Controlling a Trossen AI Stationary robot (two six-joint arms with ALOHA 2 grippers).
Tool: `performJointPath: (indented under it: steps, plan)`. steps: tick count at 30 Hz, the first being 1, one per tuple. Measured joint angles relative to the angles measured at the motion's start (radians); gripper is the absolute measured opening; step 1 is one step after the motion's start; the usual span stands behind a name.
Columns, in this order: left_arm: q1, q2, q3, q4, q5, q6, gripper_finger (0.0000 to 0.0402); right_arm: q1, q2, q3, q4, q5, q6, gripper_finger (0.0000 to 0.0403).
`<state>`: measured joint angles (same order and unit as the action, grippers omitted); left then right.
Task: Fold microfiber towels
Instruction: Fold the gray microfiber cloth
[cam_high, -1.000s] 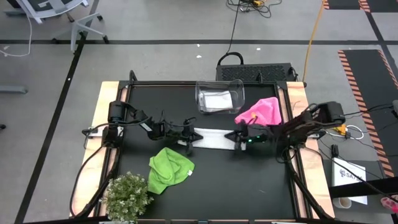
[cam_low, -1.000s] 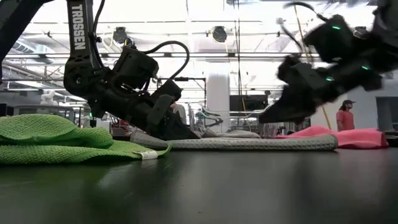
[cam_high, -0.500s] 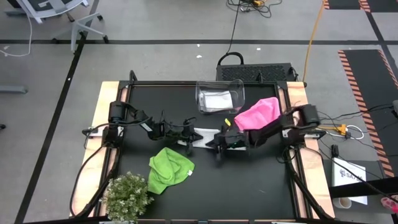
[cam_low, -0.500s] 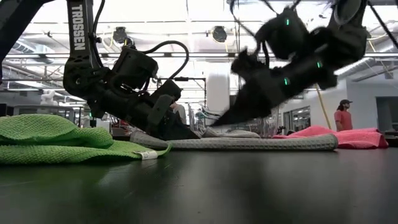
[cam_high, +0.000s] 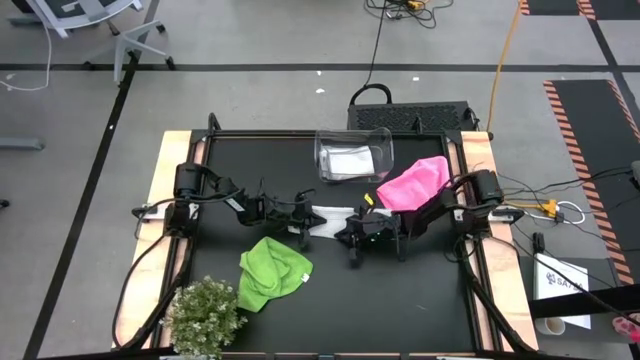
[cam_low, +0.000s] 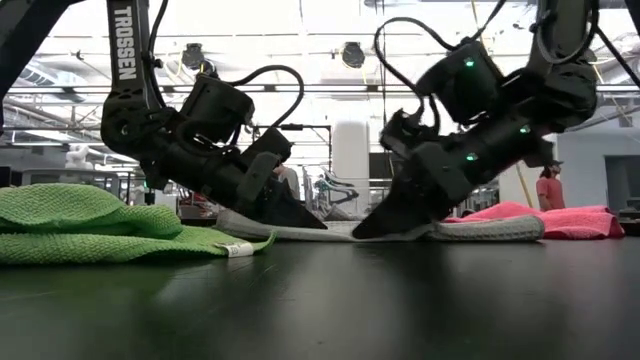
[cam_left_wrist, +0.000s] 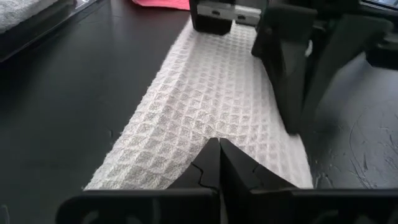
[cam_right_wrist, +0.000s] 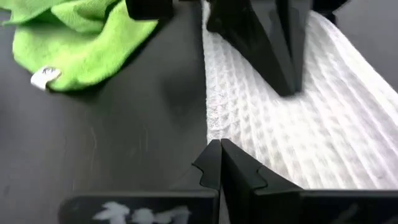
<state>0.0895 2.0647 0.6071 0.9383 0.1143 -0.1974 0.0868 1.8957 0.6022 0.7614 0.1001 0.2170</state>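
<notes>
The white waffle-weave microfiber towel (cam_high: 330, 221) lies as a flat folded strip at the middle of the black table (cam_high: 420, 300), and I will place everything else from it. A second ago my right gripper (cam_high: 352, 237) hung over the strip's far right end, close to the crumpled bright pink microfiber towel (cam_high: 415, 183); it has since swept inward along the strip and dropped, so its tip now rests on the white towel well in from that end. Its fingers are pressed together, and in the right wrist view they come to a point on the weave at the towel's edge rather than around any fold I can make out. My left gripper (cam_high: 303, 228) has not moved: it stays planted on the strip's left end, fingers likewise together and pinning the cloth, the tip resting on the weave in the left wrist view. The two tips now face each other, near together on the same strip, as the low view shows. I read this as the right arm carrying one end across, or pressing down the crease. The rumpled lime green microfiber towel (cam_high: 270, 272) sits just below and left of the white one, unfolded, as is the pink one; another white cloth (cam_high: 350, 160) lies in the clear plastic bin (cam_high: 384, 140) above it.
</notes>
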Motion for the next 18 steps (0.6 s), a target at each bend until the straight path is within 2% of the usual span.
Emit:
performJointPath:
  steps: [6,18]
  plan:
    - [0.0,0.0,0.0,-0.004,0.001,0.002,0.0003,0.0,-0.128,-0.084,-0.076,-0.001,0.009,0.0]
    - [0.0,0.0,0.0,-0.005,-0.003,0.004,0.0007,0.0,-0.488,-0.2,-0.526,0.004,0.006,0.0]
